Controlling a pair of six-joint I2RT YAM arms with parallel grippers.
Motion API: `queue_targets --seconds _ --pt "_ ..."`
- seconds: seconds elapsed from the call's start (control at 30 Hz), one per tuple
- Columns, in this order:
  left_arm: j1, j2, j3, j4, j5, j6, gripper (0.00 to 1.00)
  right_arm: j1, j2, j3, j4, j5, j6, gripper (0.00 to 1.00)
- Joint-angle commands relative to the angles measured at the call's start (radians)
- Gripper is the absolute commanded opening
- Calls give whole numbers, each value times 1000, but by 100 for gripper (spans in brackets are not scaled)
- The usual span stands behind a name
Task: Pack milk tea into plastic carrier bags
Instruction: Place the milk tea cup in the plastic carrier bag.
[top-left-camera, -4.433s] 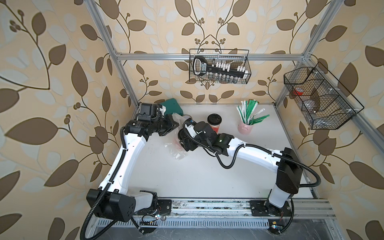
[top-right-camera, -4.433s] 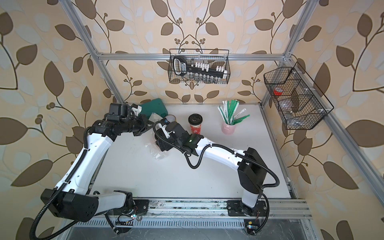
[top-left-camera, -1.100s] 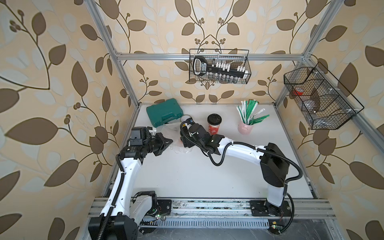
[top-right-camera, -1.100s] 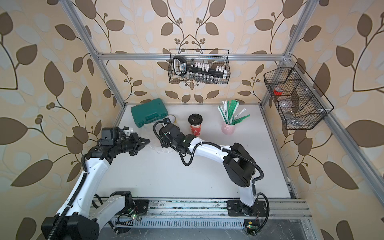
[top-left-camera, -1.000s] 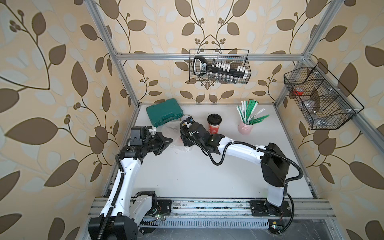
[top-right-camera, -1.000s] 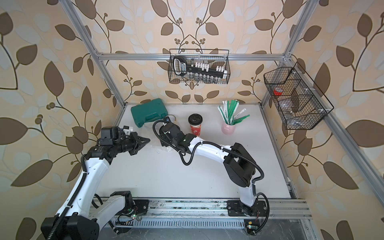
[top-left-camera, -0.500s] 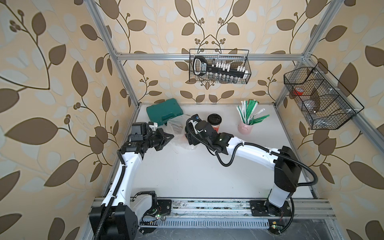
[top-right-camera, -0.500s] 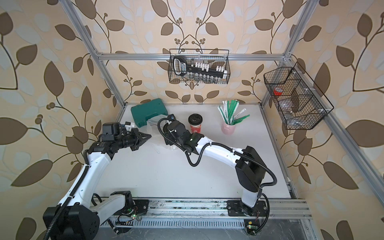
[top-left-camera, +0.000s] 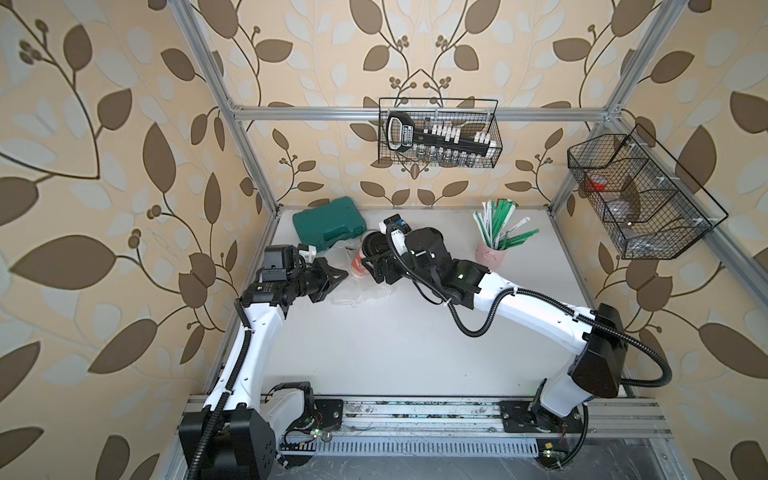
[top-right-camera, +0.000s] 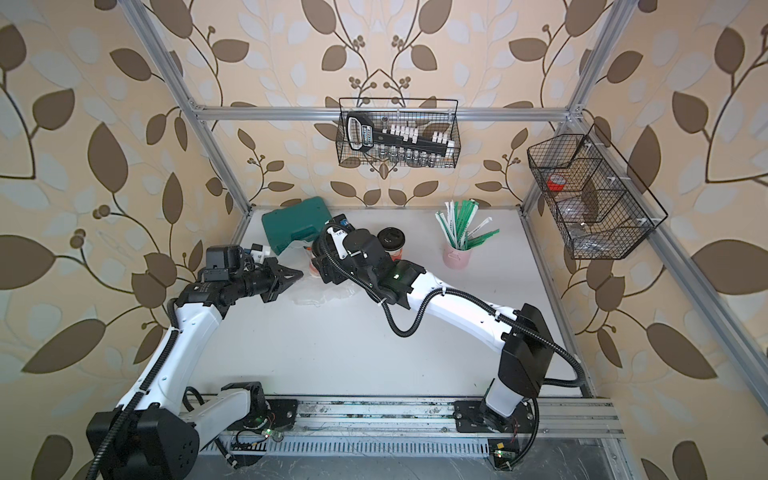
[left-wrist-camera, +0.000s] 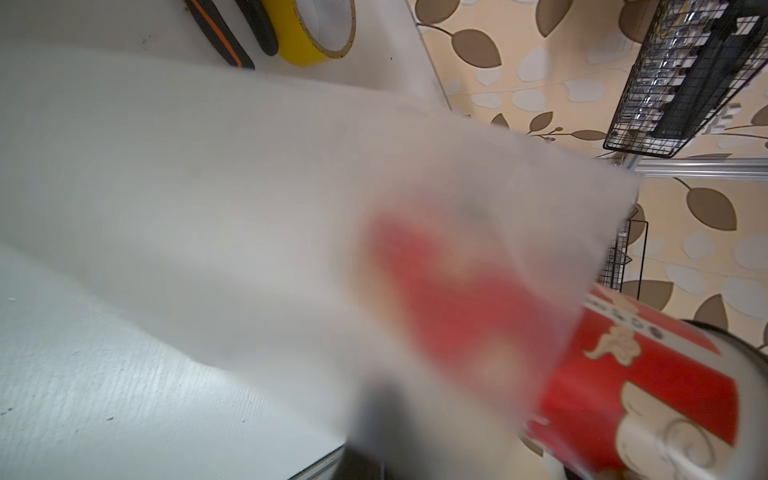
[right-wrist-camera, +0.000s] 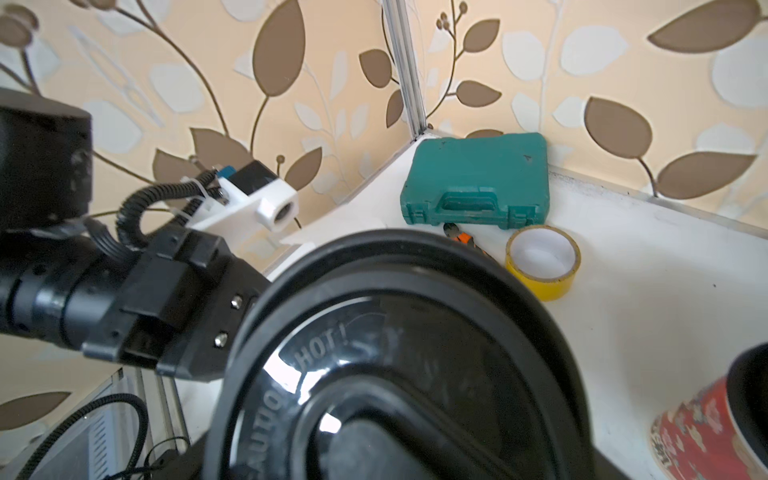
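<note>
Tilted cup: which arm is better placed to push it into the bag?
Right, probably. The right gripper holds the cup, tilted base-first toward the bag; the left gripper is shut on the bag's edge, so it's occupied.

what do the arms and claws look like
Left arm and right arm: white shells, black joints, a black ribbed cable along each. Left claw is black, angular, tapering to a point; right claw is black too. A white camera block sits at each wrist, and a green light glows on the right forearm.
</note>
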Motion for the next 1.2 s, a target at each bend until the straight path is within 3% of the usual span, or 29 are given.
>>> queue_targets --seconds 0.0,0.63,0.83,1.17 --pt "9 0 45 17 27 30 0 -7 41 66 3 -43 -10 72" --pt "5 49 143 21 59 55 0 -46 188 208 -25 -181 58 72" --pt "-3 87 181 23 69 75 0 -92 193 219 -97 -149 60 72" --pt "-178 302 347 81 48 106 0 -132 19 64 -91 -48 67 72"
